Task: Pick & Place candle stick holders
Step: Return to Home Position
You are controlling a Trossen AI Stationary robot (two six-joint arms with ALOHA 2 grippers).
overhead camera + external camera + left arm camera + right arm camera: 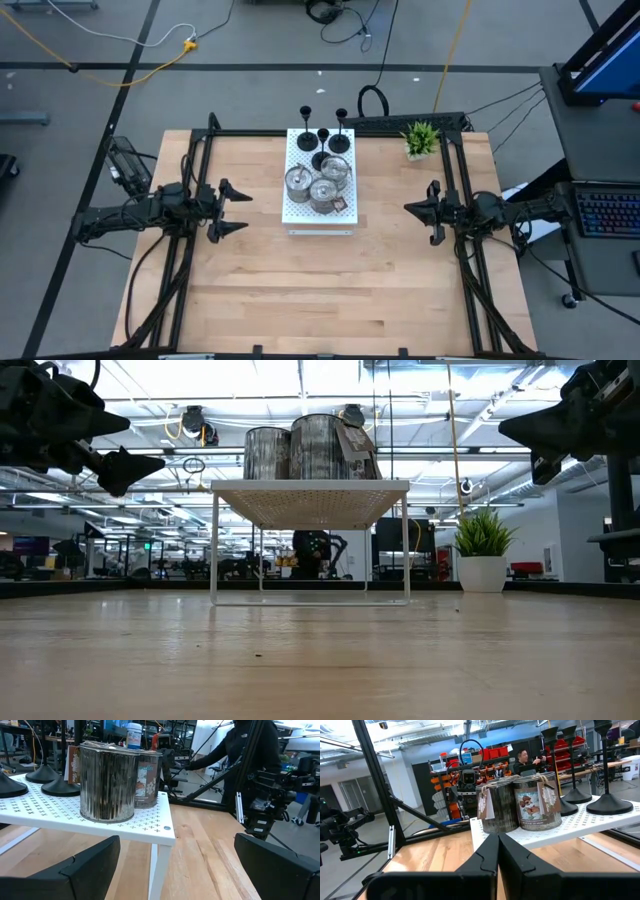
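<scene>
Left tool (242, 211) hangs left of the white perforated shelf (298, 214), fingers spread wide and empty. To the shelf's right, the right tool (410, 207) has its fingers pressed together. On the shelf stand three black holders (322, 137), round-based and thin-stemmed, at its far end, and three squat, shiny silver holders (326, 190) toward its near end.
</scene>
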